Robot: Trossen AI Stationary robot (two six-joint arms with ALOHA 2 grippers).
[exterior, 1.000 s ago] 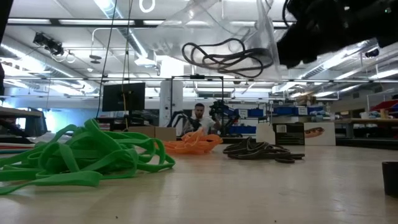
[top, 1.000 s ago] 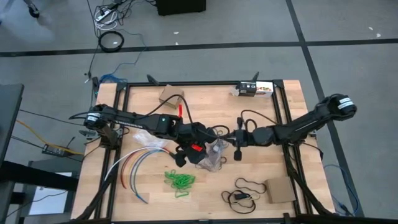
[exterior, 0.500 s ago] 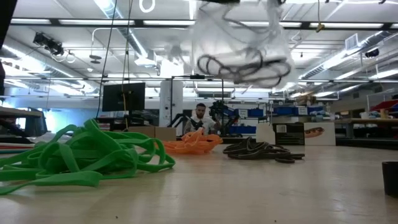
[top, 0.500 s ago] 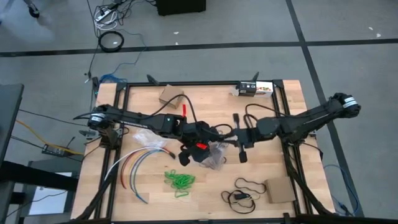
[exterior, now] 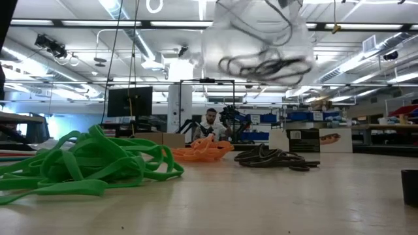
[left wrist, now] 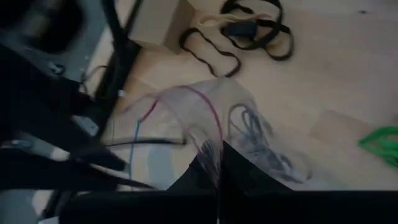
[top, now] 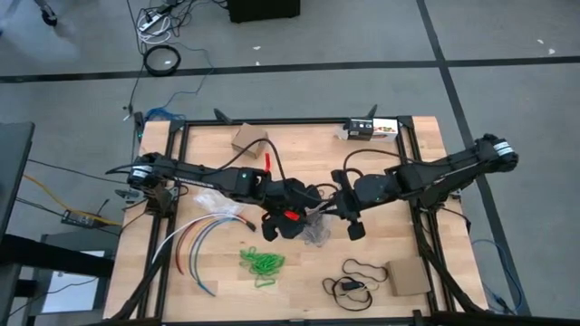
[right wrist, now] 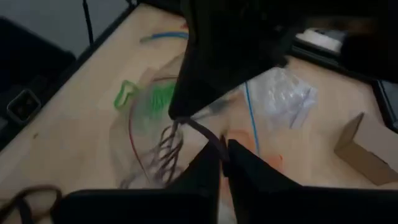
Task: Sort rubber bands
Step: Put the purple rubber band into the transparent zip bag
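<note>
Two grippers meet mid-bench over a clear, crinkled plastic bag [exterior: 258, 39] hanging in the air, thin dark bands [exterior: 264, 65] coiled inside. Left gripper [left wrist: 217, 165] pinches the bag's film, fingers closed tight. Right gripper [right wrist: 224, 152] fingers are narrow; whether they grip the bag, I cannot tell. Green bands [top: 261, 263] heap on pale wood; orange bands [exterior: 202, 150] and black bands [exterior: 274, 157] lie beyond. No writing reads clearly.

Cardboard box [top: 409, 277] beside black cord loop [top: 362, 269].

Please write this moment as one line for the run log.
left gripper: shut on bag | right gripper: at bag | bag: above table, dark bands inside | table: green heap, orange heap, dark heap
</note>
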